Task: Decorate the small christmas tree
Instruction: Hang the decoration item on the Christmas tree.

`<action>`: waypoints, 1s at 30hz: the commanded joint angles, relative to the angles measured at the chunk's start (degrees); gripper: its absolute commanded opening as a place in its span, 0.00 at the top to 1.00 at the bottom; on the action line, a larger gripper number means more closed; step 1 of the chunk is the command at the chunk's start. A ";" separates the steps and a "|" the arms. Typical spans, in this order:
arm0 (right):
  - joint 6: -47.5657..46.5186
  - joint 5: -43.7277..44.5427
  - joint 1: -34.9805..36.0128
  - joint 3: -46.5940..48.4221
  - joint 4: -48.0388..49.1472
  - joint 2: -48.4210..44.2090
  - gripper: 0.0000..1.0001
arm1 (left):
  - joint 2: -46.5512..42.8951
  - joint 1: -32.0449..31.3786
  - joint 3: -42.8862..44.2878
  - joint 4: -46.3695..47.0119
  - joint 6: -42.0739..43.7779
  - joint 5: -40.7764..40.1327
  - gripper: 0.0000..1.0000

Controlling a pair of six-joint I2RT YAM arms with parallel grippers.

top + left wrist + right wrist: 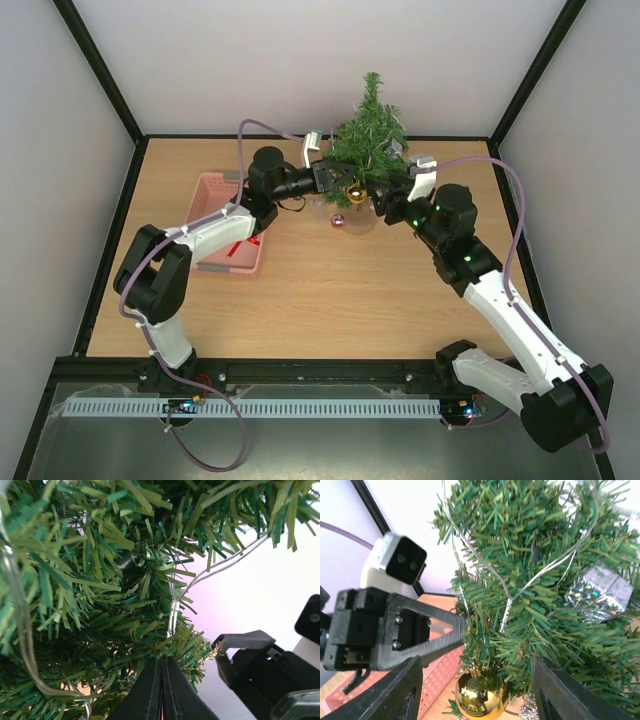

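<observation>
The small christmas tree [370, 130] stands at the back middle of the table and fills the left wrist view [90, 580] and the right wrist view [530, 555]. A gold ball [481, 696] hangs low on its near side, also seen from above [355, 192]. My left gripper [343, 180] is shut, its fingertips [162, 662] pushed into the branches just above the ball; nothing shows between them. My right gripper [475, 695] is open, its fingers on either side of the ball and not touching it. It reaches the tree from the right [392, 198].
A pink basket [228, 225] sits left of the tree. A pink ball [338, 221] lies on the table by the tree's base. A silver gift-box ornament [600, 592] and a clear light wire [510, 605] hang on the tree. The two grippers are very close together.
</observation>
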 commanded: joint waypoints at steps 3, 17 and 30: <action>0.89 1.96 0.03 2.76 -0.44 -3.85 0.42 | 0.26 -0.83 0.82 2.60 0.06 0.66 0.97; 1.34 0.38 0.03 -0.40 -1.51 -7.04 0.32 | -5.06 -0.87 -1.99 -4.15 3.88 -1.76 0.62; 3.32 -0.16 0.03 -1.19 -5.56 -12.54 0.23 | -14.33 -0.69 -3.57 -18.76 10.54 -9.39 0.45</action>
